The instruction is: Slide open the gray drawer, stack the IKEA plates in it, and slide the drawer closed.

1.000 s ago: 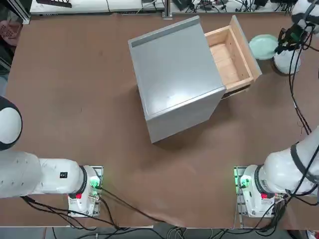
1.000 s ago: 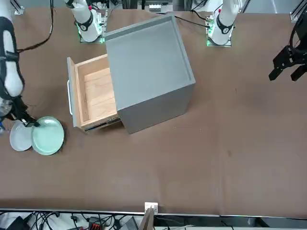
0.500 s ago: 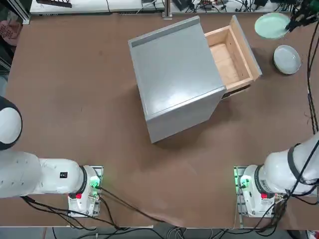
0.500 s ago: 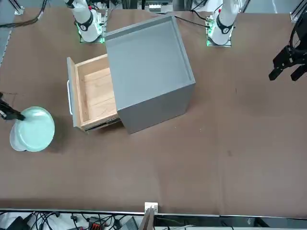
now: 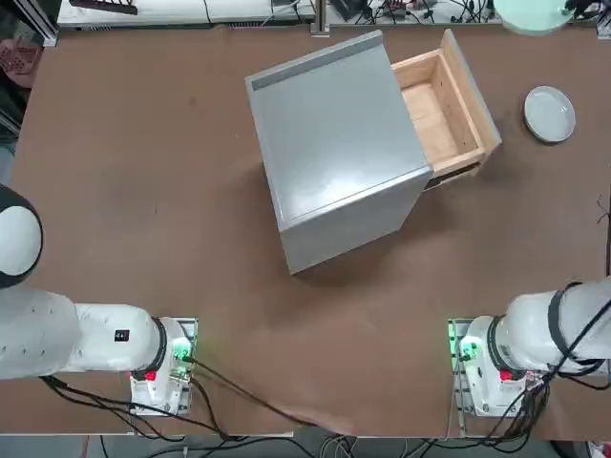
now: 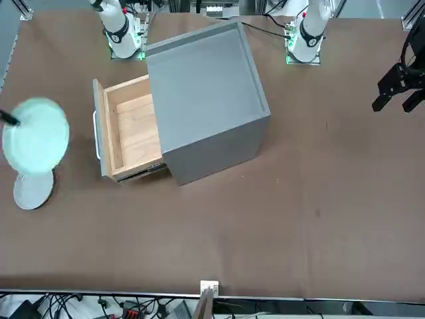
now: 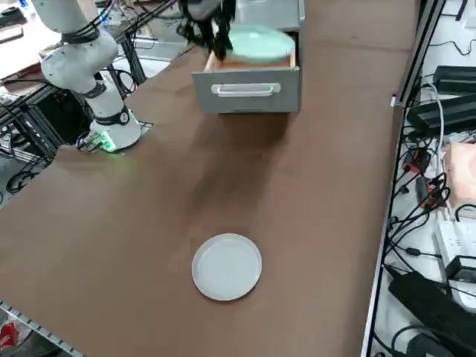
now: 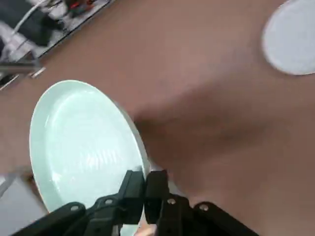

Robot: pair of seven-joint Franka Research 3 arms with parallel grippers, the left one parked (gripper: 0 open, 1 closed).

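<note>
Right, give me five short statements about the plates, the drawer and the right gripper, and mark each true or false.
1. The gray drawer stands pulled out of the cabinet. True.
2. The white plate lies inside the drawer. False: it lies on the table.
3. The right gripper is shut on the rim of the mint green plate. True.
4. The mint green plate rests on the table. False: it is held up in the air.
5. The drawer already holds a plate. False: its wooden bottom is bare.
</note>
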